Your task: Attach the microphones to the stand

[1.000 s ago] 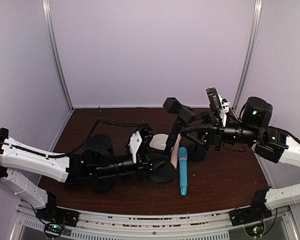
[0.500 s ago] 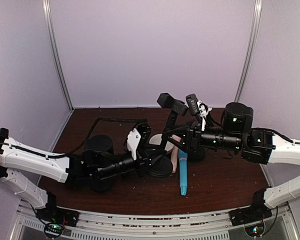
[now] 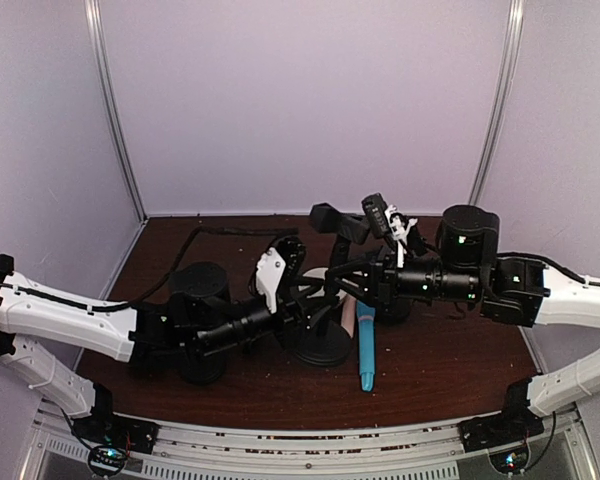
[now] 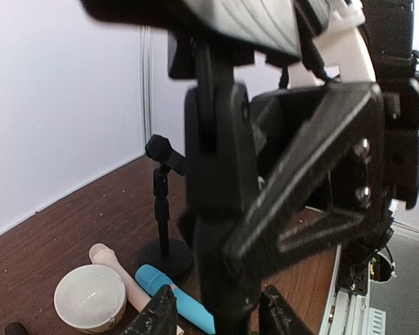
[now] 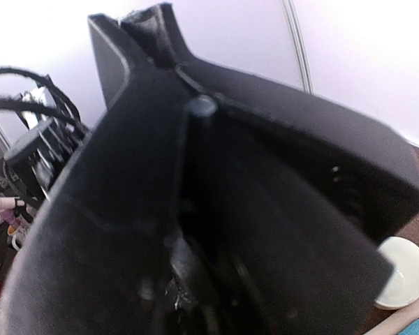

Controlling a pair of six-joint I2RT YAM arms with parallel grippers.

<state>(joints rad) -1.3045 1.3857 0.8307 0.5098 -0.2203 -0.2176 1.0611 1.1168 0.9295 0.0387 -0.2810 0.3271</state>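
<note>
The black stand [image 3: 328, 218] rises mid-table on a round base, and its pole [image 4: 220, 209] fills the left wrist view. My left gripper [image 3: 313, 298] [image 4: 216, 317] is open, a finger on each side of the pole with small gaps. From the right, my right gripper [image 3: 348, 283] is shut on the stand's upper part, and the clip [image 5: 251, 181] blocks the right wrist view. The light blue microphone [image 3: 366, 350] [image 4: 171, 293] and the cream-pink microphone [image 3: 348, 320] [image 4: 115, 269] lie flat on the table beside the base.
A second black stand [image 4: 162, 209] is upright just behind the microphones, its base [image 3: 398, 305] under my right arm. A white bowl [image 4: 91, 299] [image 5: 403, 273] sits near the cream-pink microphone. A black cable [image 3: 220, 243] trails at the back left.
My right gripper has moved left and shut on the stand's upper part. My left gripper has opened off the pole. The stand's top has shifted left.
</note>
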